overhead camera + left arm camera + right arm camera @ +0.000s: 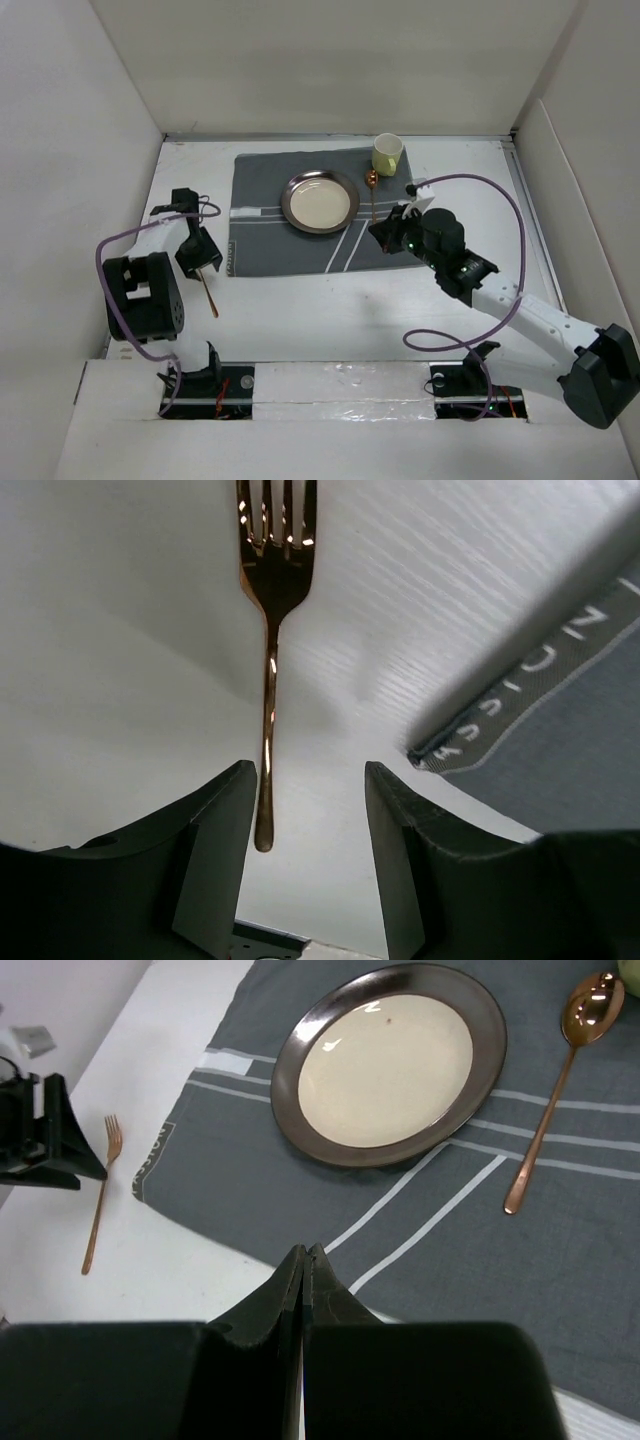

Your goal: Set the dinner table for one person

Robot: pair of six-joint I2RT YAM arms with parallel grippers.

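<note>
Care: left gripper (pixel 307 785), jaws released astride the copper fork (pixel 268 680), should lift straight off without nudging it; right gripper (pixel 305 1260) clenched empty.

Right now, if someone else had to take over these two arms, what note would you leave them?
Left gripper: open, low over the table, with the end of the fork handle lying loose between its jaws.
Right gripper: shut, empty, above the placemat.
Done: the plate sits mid-placemat, the spoon lies to its right on the cloth, and the cup stands at the far right corner. The fork lies on bare table left of the placemat.
Left to do: probably only lifting both arms clear; the fork might be nudged closer.
</note>
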